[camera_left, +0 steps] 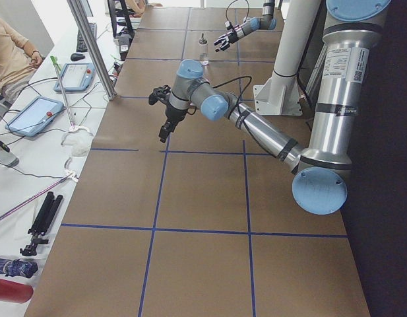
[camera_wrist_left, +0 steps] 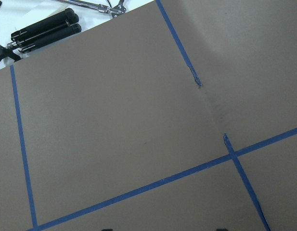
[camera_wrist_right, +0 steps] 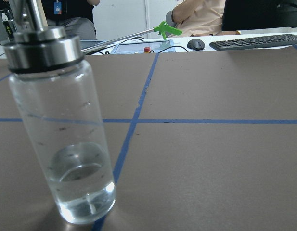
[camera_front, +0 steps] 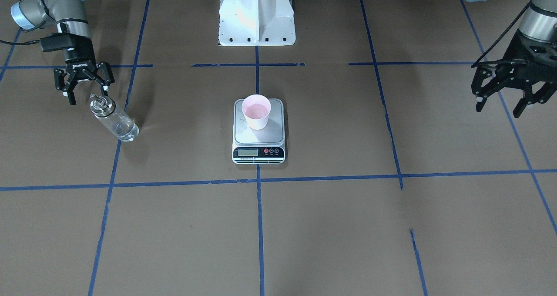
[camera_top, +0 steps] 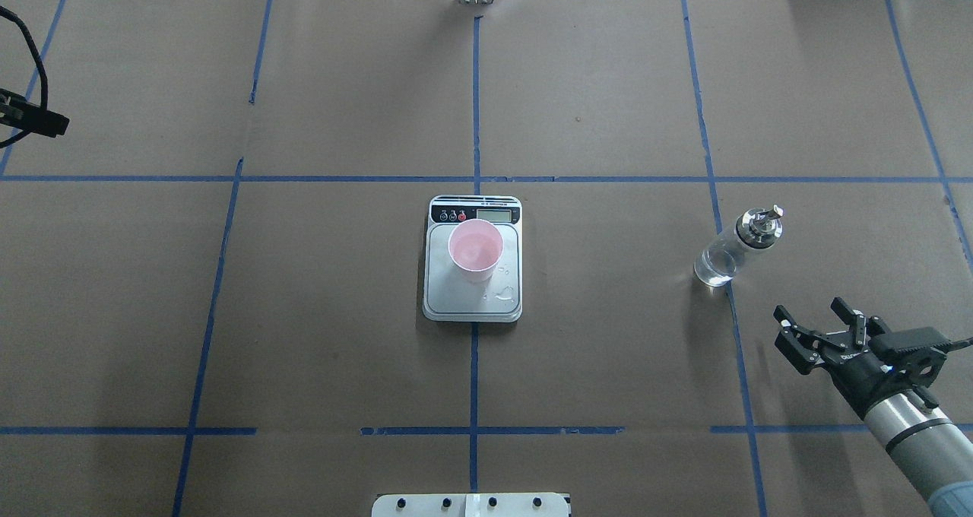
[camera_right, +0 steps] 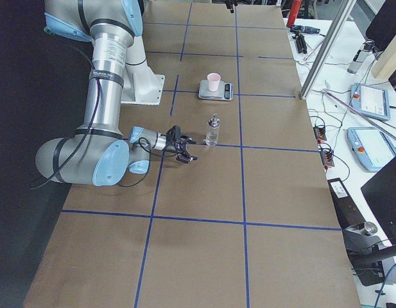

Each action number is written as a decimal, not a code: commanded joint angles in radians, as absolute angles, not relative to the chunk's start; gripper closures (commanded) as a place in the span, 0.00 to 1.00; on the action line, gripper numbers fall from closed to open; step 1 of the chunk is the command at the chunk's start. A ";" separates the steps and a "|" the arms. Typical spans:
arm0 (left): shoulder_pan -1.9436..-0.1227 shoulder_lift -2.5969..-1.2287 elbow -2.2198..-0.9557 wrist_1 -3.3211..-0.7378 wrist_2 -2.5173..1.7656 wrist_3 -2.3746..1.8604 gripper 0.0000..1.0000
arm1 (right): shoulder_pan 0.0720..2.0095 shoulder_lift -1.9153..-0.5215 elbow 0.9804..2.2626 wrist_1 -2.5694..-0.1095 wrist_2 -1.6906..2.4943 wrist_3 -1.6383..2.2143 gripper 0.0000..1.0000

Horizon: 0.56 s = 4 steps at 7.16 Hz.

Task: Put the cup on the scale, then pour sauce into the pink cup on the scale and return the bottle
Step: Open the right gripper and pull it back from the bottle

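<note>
A: The scale (camera_front: 270, 132) readout is too small to read. The cup (camera_front: 256, 112) sits on it, centre of the bench (camera_front: 330, 235).

B: The bottle (camera_front: 114, 121) stands free, its spout cropped in the right wrist view. The right gripper (camera_front: 88, 92) is just beside it, jaws spread and empty. The left gripper (camera_front: 499, 109) has the same jaws, well apart from everything.

We see a brown paper table cover (camera_top: 342, 312) w/ a grid of blue tape lines (camera_top: 474, 365). Just past its edge lies a black folded tripod (camera_wrist_left: 45, 30). On the white side bench (camera_left: 31, 172): flat black keyboard (camera_wrist_right: 256, 41), black mouse (camera_wrist_right: 196, 44) beside it, green-tipped grabber stick (camera_wrist_right: 166, 29), grey tablet w/ red button (camera_left: 31, 115). A person in a beige top (camera_left: 8, 56) sits nr the tablet.
</note>
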<state>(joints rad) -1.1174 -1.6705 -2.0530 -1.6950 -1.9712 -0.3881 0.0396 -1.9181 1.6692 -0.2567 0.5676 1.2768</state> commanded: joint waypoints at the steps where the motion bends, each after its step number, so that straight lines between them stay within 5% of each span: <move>1: -1.117 -1.671 -2.039 -1.695 -1.973 -0.387 0.23 | 0.154 -1.919 1.634 -0.155 0.691 1.147 0.00; 4: -1.118 -1.670 -2.034 -1.695 -1.974 -0.388 0.20 | 0.544 -1.812 1.620 -0.166 1.103 0.972 0.00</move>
<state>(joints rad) -1.1169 -1.6698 -2.0360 -1.6951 -1.9730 -0.3869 0.3632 -1.8764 1.6299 -0.1603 0.9073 1.0546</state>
